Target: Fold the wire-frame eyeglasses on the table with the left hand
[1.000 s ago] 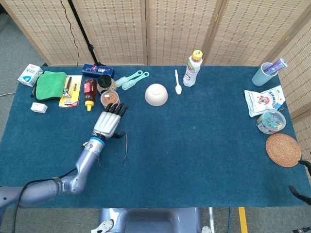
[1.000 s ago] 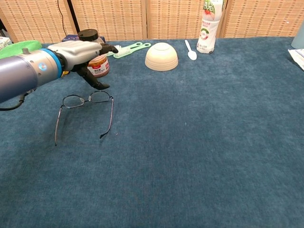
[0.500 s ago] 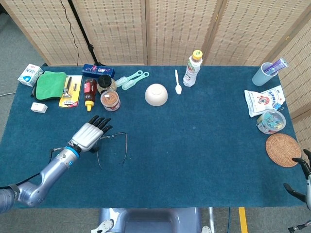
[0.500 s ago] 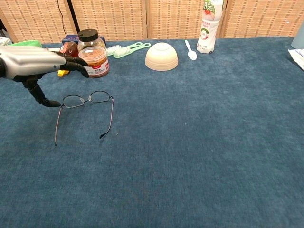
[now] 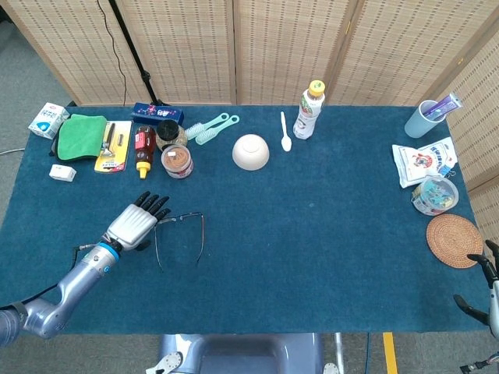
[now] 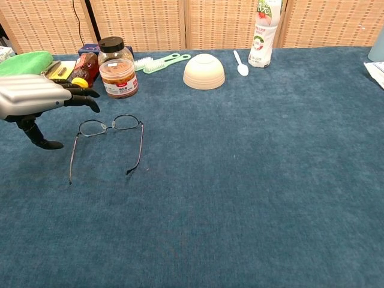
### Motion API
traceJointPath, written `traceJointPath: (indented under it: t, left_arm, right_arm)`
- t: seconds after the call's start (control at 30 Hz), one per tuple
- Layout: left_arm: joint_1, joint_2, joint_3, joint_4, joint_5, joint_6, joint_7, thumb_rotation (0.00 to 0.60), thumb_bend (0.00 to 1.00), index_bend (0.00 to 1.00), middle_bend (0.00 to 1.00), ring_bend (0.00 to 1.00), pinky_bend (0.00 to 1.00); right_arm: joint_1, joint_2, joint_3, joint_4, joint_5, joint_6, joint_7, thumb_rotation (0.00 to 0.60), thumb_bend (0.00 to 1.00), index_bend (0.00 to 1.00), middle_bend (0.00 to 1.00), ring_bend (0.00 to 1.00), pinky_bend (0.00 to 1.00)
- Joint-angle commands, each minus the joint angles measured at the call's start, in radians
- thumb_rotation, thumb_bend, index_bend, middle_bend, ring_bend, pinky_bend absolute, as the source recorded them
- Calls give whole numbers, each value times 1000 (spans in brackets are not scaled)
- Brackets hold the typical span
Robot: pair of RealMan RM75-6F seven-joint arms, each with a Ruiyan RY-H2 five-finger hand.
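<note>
The wire-frame eyeglasses [image 5: 181, 232] [image 6: 108, 139] lie on the blue table cloth with both temple arms unfolded, pointing toward the near edge. My left hand [image 5: 136, 225] [image 6: 37, 99] hovers just left of the glasses, open, fingers stretched out flat and the thumb hanging down, holding nothing. It does not touch the frame. At the frame's bottom right corner of the head view, a small part of my right hand [image 5: 485, 291] shows, off the table.
Behind the glasses stand a red-lidded jar [image 6: 118, 78], a dark-lidded jar [image 6: 111, 48] and a sauce bottle [image 5: 143, 149]. A green cloth [image 5: 81, 136], brushes [image 6: 161, 62], a bowl [image 6: 204, 71], a spoon [image 6: 240, 63] and a drink bottle [image 5: 309, 110] line the back. Cup, packets and coaster [image 5: 454, 241] sit far right.
My left hand has drawn back from over the glasses' far side to their left and toward the near edge. The glasses have not moved. My right hand has barely moved.
</note>
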Motion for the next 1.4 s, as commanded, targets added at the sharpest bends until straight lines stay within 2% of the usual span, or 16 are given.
traceJointPath:
  t: [0.03,0.37,1.4]
  left_arm:
    - [-3,-10,2,12,-7,-11,-3,558,246,164,0,0,0]
    - [-9,-31,9,53,-24,-43,-30,559,234,132,0,0,0]
    - [-26,-109,1,101,-55,-43,-6,560,231,114,0,0,0]
  right_arm:
    - [1,0,0,-1,2,-2,-1,600,13,278,105,161,245]
    - [0,0,2,-5,2,0,-6,600,14,278,104,161,245]
    - [-9,1,2,10,13,2,11,600,13,278,105,161,246]
